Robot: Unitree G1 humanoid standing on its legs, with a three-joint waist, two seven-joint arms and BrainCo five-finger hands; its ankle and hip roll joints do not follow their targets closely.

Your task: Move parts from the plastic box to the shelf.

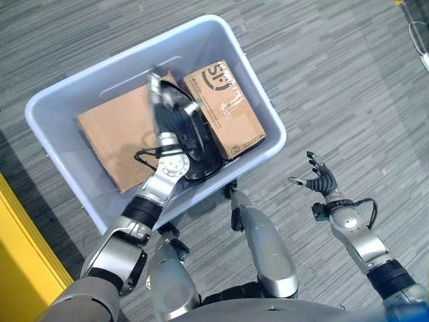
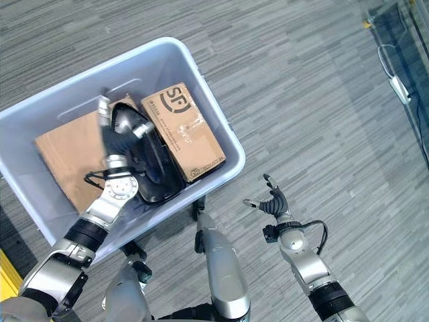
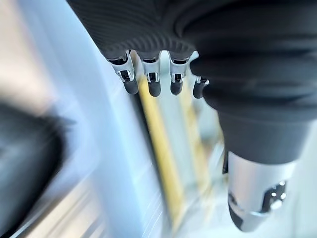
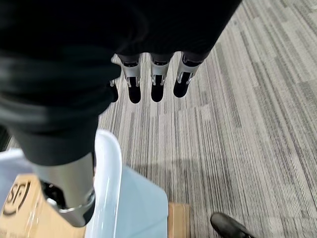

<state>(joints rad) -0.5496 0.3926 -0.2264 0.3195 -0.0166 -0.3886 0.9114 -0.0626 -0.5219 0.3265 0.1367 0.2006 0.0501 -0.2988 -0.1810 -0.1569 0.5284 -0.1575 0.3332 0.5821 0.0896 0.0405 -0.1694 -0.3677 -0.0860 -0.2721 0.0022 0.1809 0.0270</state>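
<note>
A pale plastic box (image 1: pixel 87 77) holds a printed cardboard carton (image 1: pixel 224 107), a flat brown carton (image 1: pixel 110 137) and a black rounded part (image 1: pixel 198 151) between them. My left hand (image 1: pixel 171 107) reaches into the box above the black part. In the left wrist view its fingers (image 3: pixel 153 79) are straight and hold nothing, with a dark blurred shape beside them. My right hand (image 1: pixel 320 178) hangs open over the floor to the right of the box. In the right wrist view the fingers (image 4: pixel 156 84) are spread, and the box's rim (image 4: pixel 110 163) shows below them.
Grey striped carpet (image 1: pixel 335 80) surrounds the box. A yellow edge (image 1: pixel 27 235) runs along the lower left. A thin black wire loop (image 1: pixel 144 154) is attached to my left wrist, above the flat carton. A dark shoe-like shape (image 4: pixel 228 225) is on the floor.
</note>
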